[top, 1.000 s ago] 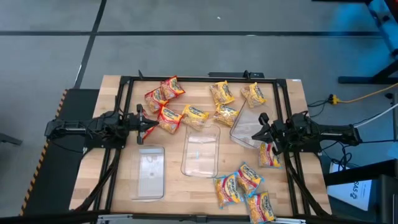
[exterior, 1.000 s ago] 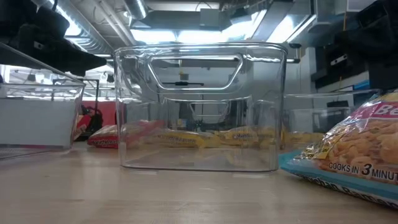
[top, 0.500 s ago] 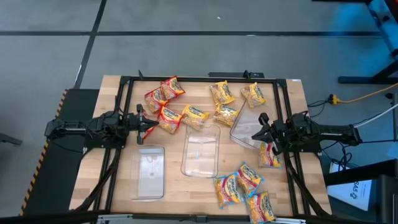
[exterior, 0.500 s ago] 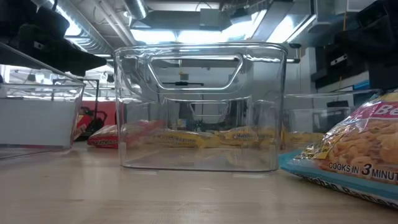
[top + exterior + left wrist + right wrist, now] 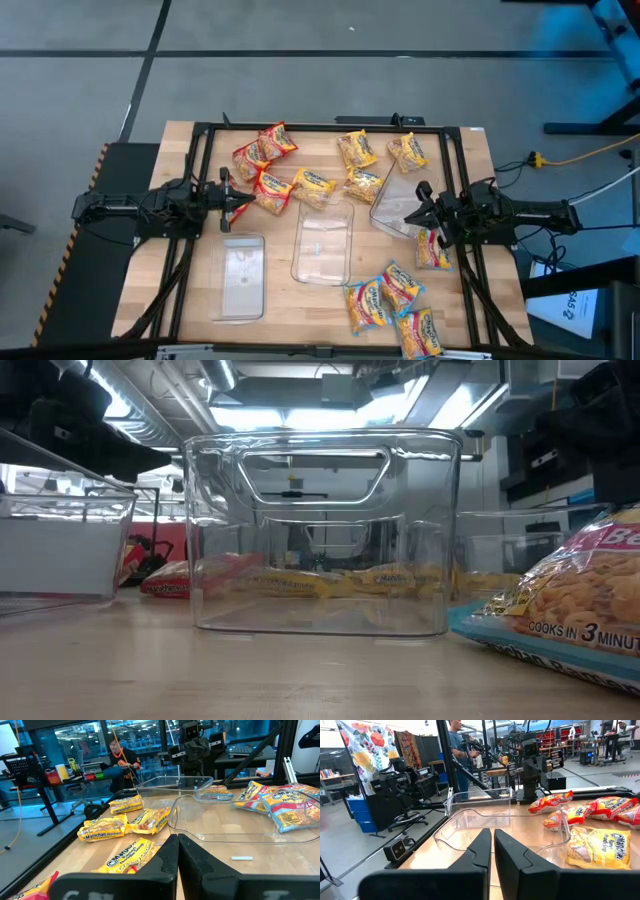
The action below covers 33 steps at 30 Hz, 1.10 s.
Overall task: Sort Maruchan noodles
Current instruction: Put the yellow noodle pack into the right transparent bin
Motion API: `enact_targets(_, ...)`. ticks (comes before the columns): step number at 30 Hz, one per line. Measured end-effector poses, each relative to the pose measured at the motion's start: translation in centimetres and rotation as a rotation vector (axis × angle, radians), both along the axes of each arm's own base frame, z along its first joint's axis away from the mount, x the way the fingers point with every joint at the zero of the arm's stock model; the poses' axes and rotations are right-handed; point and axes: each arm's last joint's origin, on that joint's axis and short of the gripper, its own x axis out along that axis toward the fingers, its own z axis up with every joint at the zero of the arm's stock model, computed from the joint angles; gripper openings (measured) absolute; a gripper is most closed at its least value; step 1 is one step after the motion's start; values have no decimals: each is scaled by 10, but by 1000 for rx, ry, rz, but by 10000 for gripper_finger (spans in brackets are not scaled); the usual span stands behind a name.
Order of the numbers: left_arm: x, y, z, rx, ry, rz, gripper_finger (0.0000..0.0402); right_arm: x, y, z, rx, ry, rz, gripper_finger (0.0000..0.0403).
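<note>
Maruchan noodles, crinkly red, yellow-orange and blue plastic packets: high view showed all loose on wooden worktop, far clusters plus near-right heap; three clear plastic trays held none. Sorting not begun.

Low view: middle tray empty.

Left wrist view: left gripper fingers together, empty.

Right wrist view: right gripper nearly together, empty, beside right tray.

Cut off at the edges

My low view clips a blue noodle packet; another packet leaves my overhead view.
</note>
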Motion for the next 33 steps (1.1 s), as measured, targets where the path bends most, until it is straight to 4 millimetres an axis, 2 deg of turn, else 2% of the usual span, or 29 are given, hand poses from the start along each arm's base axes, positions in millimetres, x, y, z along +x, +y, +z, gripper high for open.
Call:
enact_targets(6,0,0,0,0,0,0,0,0,-1,0,9,-3,-19,21)
enact_targets(9,0,0,0,11,2,3,0,1,-3,0,45,5,-106,21)
enact_targets(11,0,1,0,84,18,38,0,1,-5,1,95,-1,-177,21)
enact_targets(14,0,2,0,176,32,73,0,1,-8,6,178,-42,-273,21)
enact_targets(22,0,2,2,221,21,84,0,-2,-12,19,273,-187,-376,21)
enact_targets(25,-1,0,12,136,-103,-7,0,-5,-14,27,306,-280,-446,21)
enact_targets(28,-2,-4,22,-24,-235,-138,0,-8,-16,33,268,-355,-509,21)
enact_targets(33,-8,-9,41,-247,-424,-352,0,-11,-15,39,246,-419,-495,21)
